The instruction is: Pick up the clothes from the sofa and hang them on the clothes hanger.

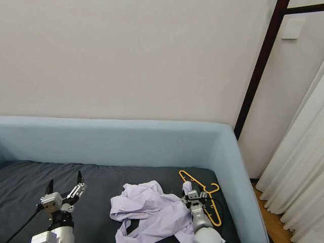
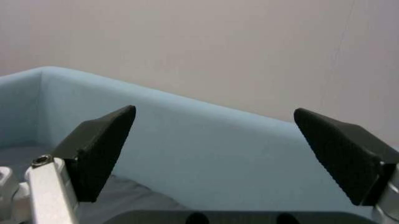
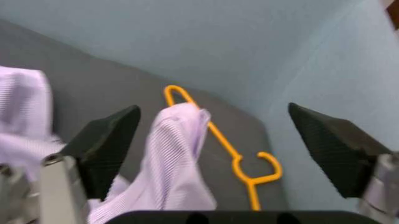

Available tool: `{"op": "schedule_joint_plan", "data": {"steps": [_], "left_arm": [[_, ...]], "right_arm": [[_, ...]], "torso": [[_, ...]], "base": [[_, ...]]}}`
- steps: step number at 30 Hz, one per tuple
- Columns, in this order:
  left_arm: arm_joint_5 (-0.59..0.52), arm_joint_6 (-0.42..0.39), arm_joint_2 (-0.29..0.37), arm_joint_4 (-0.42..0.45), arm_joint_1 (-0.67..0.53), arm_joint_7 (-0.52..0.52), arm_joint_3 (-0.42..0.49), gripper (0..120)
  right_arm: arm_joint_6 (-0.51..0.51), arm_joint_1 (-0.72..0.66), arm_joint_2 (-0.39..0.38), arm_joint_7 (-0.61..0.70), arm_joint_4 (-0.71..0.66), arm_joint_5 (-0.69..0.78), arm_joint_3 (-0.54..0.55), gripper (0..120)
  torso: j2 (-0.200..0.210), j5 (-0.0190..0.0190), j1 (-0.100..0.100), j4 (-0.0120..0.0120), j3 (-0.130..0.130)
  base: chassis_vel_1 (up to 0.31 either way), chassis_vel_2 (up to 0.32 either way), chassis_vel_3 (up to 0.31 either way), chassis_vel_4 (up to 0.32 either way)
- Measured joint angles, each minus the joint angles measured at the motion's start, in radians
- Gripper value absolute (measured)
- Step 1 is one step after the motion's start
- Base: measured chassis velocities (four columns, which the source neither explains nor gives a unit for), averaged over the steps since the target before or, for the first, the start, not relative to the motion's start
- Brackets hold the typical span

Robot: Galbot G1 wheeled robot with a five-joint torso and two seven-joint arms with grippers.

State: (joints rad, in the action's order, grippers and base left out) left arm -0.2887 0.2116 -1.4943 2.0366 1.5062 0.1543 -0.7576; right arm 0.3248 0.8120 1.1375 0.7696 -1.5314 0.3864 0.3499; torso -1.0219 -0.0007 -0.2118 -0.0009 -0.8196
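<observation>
Clothing to be hung amounts to one lavender shirt [image 1: 152, 210], lying crumpled on the dark seat cushion [image 1: 30, 177] of the pale blue sofa [image 1: 126, 142], toward its right end. One fold stands up in a ridge, and that ridge lies over part of the orange hanger [image 3: 238, 164], which rests flat on the cushion just beside the sofa's right armrest [image 1: 234, 167]. Shirt and hanger touch; neither is lifted.

The right pincer [image 3: 213, 109] sits low at the shirt's right edge, its fingers spread wide with nothing held. In its wrist view the raised fold and the hanger's stem lie in the gap ahead of it. Whether it touches the cloth cannot be told. The left pincer [image 1: 65, 183] hangs over bare cushion, well apart from the shirt on the left. It is also wide open and empty, and it faces the backrest.

The step in hand looks like the first one: the approach to a grasp, with the right pincer opening again after closing once and the hanging not begun. Since fold and hanger overlap, the next move seems to call for choosing one or the other. The right pincer would then need to come down squarely so that its fingers close on cloth alone or on the hanger alone. Thin fabric is likely to bunch and drag the hanger along. A clean lift would therefore probably need the left pincer brought closer to take the other item.
</observation>
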Motion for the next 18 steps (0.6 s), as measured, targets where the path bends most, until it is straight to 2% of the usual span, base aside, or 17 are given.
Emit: {"op": "schedule_joint_plan", "data": {"steps": [6,9,11,14,18], "left_arm": [[0.0,0.0,-0.002,-0.005,0.0,0.0,-0.002,100],[0.0,0.0,-0.005,-0.009,0.0,0.0,-0.005,100],[0.0,0.0,-0.006,-0.01,0.001,0.0,-0.005,100],[0.0,0.003,-0.006,-0.013,0.003,0.0,-0.009,100],[0.0,0.004,-0.006,-0.013,0.004,0.001,-0.008,100]], "right_arm": [[0.094,-0.072,0.062,0.096,0.083,0.006,0.029,100],[0.144,-0.122,0.14,0.151,0.168,0.044,0.046,100],[0.15,-0.129,0.161,0.156,0.183,0.069,0.047,100],[0.152,-0.139,0.237,0.173,0.238,0.137,0.026,100],[0.152,-0.147,0.278,0.176,0.324,0.099,-0.01,100]], "torso": [[0.0,0.0,0.0,-0.0002,0.0],[0.0,-0.0001,0.0,-0.0002,0.0],[0.0,0.0,0.0,-0.0003,0.0],[0.0,0.0,0.0,-0.0002,0.0],[0.0,0.0001,0.0,-0.0003,0.0]], "base": [[0.0,0.0,0.0,0.0],[0.0,0.0,0.0,0.0],[0.0,0.0,0.0,0.0],[0.0,0.0,0.0,0.0],[0.0,0.0,0.0,0.0]]}}
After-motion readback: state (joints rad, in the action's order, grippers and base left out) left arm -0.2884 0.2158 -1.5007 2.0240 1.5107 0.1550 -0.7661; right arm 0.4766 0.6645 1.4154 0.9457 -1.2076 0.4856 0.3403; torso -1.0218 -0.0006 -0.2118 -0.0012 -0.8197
